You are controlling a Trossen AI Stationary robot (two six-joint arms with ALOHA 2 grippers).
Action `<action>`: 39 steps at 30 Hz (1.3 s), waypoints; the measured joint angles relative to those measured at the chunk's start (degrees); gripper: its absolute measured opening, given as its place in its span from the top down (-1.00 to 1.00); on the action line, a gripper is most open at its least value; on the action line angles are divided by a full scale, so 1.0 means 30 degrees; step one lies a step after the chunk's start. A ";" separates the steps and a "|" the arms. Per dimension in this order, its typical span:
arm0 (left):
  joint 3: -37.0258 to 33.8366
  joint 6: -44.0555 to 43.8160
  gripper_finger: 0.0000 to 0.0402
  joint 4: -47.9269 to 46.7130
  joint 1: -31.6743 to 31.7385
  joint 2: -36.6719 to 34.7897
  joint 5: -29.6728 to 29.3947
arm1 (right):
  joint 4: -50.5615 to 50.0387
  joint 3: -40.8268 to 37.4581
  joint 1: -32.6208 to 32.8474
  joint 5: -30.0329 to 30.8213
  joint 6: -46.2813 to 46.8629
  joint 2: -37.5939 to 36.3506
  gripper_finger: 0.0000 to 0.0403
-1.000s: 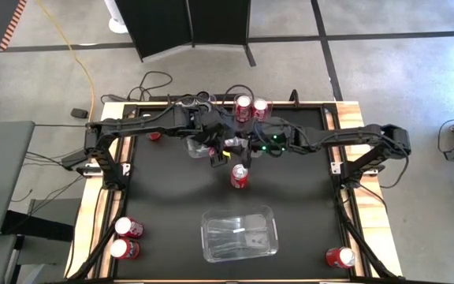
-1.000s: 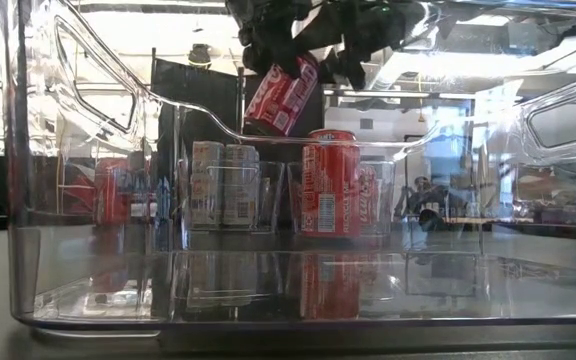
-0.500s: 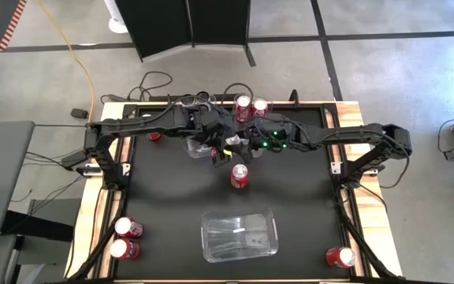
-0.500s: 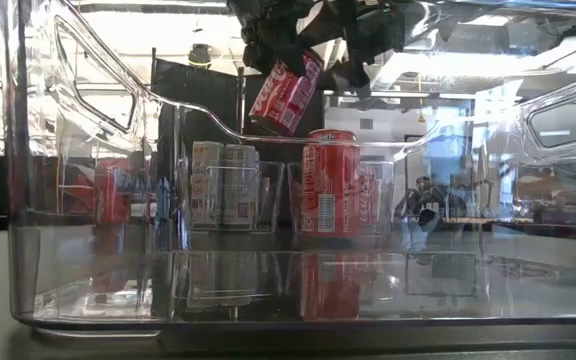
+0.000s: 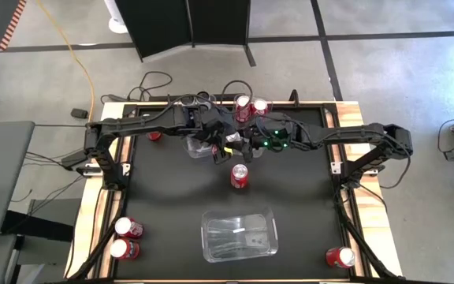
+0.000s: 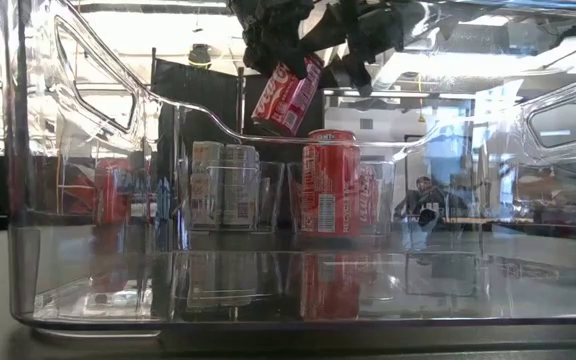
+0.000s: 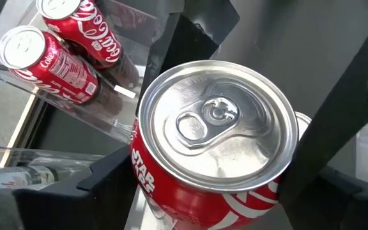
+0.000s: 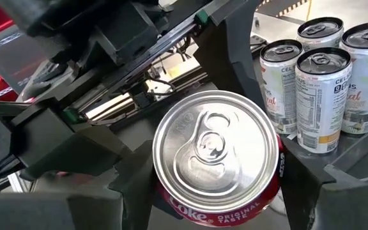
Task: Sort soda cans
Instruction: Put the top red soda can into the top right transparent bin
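A red soda can (image 6: 286, 95) hangs tilted in the air over the table's far middle, between my two grippers. My left gripper (image 5: 225, 148) comes in from the left and my right gripper (image 5: 244, 147) from the right, and both are shut on this can. The left wrist view shows its silver top (image 7: 217, 124), and so does the right wrist view (image 8: 214, 150). In the high view the grippers hide the can. Another red can (image 5: 240, 175) stands upright on the mat just nearer than the grippers. My left gripper pinches the can's red side wall (image 7: 144, 185) just under the top rim, one finger on each side, coming slanting from the table's left. The can is lifted clear and tilted. My right gripper pinches the same can's side wall (image 8: 171, 199) below the rim between its two fingers, coming slanting from the table's right. The can's top faces its wrist camera.
A clear bin with silver-grey cans (image 8: 312, 89) sits under the left arm. Two red cans (image 5: 249, 106) stand in a clear bin at the far edge. A large clear bin (image 5: 240, 233) sits near the near edge. Red cans stand at the near-left corner (image 5: 124, 238), near-right corner (image 5: 340, 256) and far left (image 5: 154, 136).
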 joint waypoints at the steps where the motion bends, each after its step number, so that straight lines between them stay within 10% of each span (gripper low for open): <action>1: 0.0000 -0.0007 -0.58 -0.0010 -0.0003 0.0000 0.0015 | 0.0000 0.0000 0.0000 0.0000 -0.0027 0.0000 -0.25; 20: 0.0131 -0.0140 -0.96 -0.1366 0.0665 -0.1493 -0.0674 | -0.5544 -0.0072 -0.2879 0.2599 -0.2888 -0.3654 -0.24; 39: -0.0242 -0.2648 -0.95 -0.5163 0.1404 -0.5278 -0.5030 | -0.0753 0.0013 -0.6307 0.0926 -0.6908 0.4146 -0.24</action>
